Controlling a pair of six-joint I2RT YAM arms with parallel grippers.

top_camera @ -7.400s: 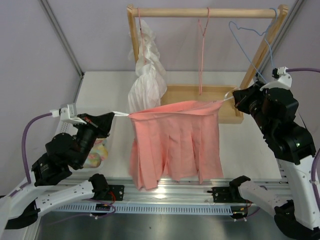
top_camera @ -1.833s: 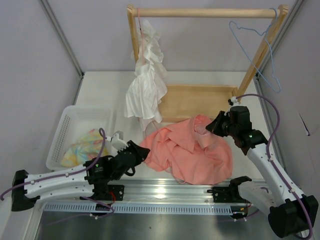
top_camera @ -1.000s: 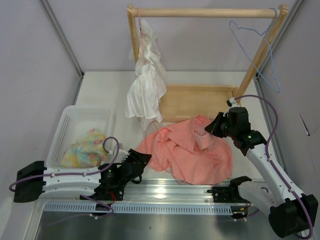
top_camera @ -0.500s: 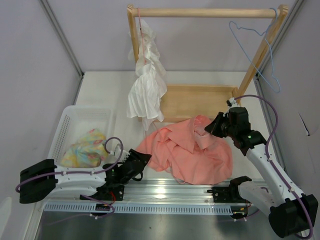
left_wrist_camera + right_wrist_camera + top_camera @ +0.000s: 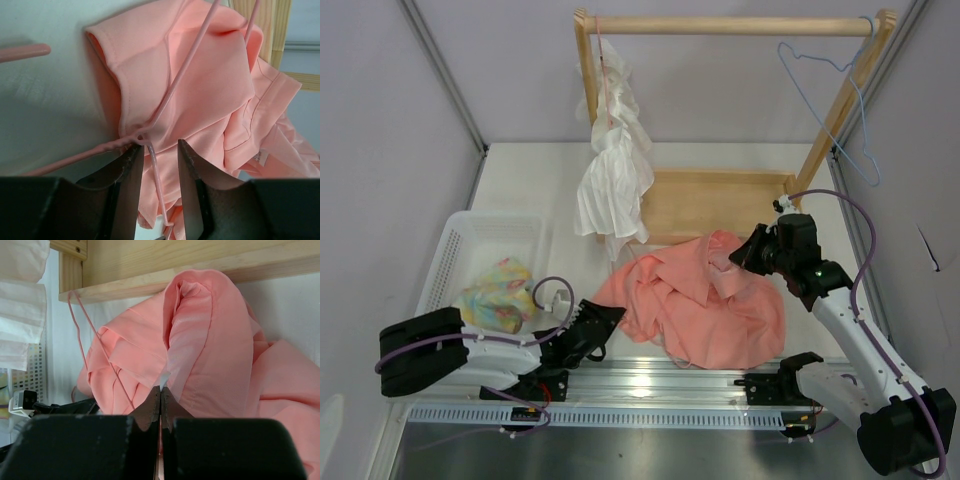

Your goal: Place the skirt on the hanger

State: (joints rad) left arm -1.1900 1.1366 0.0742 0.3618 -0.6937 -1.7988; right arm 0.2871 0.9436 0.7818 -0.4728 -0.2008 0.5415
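Top view: the skirt (image 5: 705,300) is heaped on the white table (image 5: 530,180), before a wooden rack (image 5: 720,25). Left wrist: the hanger (image 5: 195,65) wire is straddled by the left gripper's (image 5: 160,147) parted jaws. Right wrist: skirt fabric is pinched by the right gripper (image 5: 160,389).

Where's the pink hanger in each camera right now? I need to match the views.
Top: hanger, a faint wire at the skirt's left edge, just beyond the left gripper.
Left wrist: centre, hanger's twisted neck between the fingers, at the skirt's edge.
Right wrist: left of centre, wire slanting down the skirt.
Shared landmark: the skirt, in all three.
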